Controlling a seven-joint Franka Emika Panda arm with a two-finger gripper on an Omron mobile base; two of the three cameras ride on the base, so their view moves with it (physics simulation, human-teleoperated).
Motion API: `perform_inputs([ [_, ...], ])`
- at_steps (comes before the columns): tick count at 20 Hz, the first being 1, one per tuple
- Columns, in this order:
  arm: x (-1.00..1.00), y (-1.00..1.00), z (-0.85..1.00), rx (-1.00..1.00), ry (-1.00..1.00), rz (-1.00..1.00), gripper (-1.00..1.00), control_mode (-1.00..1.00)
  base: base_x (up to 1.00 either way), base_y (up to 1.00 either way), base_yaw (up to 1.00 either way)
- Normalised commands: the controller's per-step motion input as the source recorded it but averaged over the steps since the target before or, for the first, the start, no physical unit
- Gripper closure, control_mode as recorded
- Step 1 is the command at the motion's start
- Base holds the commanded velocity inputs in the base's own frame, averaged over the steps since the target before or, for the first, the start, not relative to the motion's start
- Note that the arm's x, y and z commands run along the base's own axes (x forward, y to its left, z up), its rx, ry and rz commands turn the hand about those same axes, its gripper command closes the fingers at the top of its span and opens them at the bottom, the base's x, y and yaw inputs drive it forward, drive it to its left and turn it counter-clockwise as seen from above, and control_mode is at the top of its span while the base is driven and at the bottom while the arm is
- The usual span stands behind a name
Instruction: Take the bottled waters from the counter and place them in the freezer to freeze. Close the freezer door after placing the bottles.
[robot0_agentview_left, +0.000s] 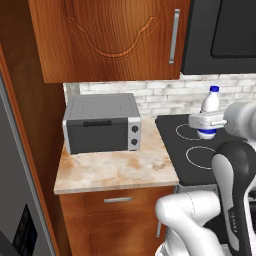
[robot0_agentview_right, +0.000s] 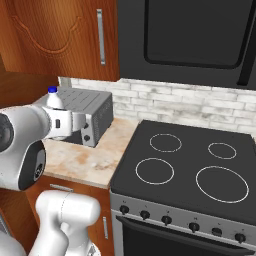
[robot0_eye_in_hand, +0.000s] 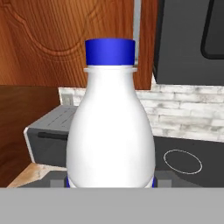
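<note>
In front of the counter and the black stovetop (robot0_agentview_left: 200, 150), the gripper (robot0_agentview_left: 207, 121) pinched the white bottle with the blue cap (robot0_agentview_left: 210, 111) around its lower body, near the blue label band, and held it upright in the air, clear of the burner rings. In the hand view the bottle (robot0_eye_in_hand: 109, 127) stood right in front of the camera, cap on top, its base sunk between the jaws. From the right base camera it showed beside the grey toaster oven (robot0_agentview_right: 85, 112), which sat on the tan marbled counter (robot0_agentview_left: 117, 170). A grey panel at the far left edge of the left base view was probably the freezer (robot0_agentview_left: 12, 200).

The bottle looked smooth, rigid and fairly light, though a full one would carry some weight. Its rounded wall seemed likely to slip or twist under a loose pinch, so a low hold on the widest, straightest part seemed soundest; the narrowing shoulder would offer poor purchase.
</note>
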Motion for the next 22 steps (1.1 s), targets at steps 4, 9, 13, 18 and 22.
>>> perform_inputs([
  [4,-0.03,0.0,0.0,0.0,0.0,-0.09,1.0,-1.0,0.0,0.0,0.0],
  [9,0.0,0.0,0.0,0.0,0.0,-0.09,1.0,-1.0,0.0,0.0,0.0],
  [13,0.0,0.0,0.0,0.0,0.0,-0.07,1.0,-1.0,0.0,0.0,0.0],
  [18,0.0,0.0,0.0,0.0,0.0,-0.01,1.0,-1.0,0.0,0.0,0.0],
  [22,0.0,0.0,0.0,0.0,0.0,0.0,1.0,-1.0,0.0,0.0,0.0],
])
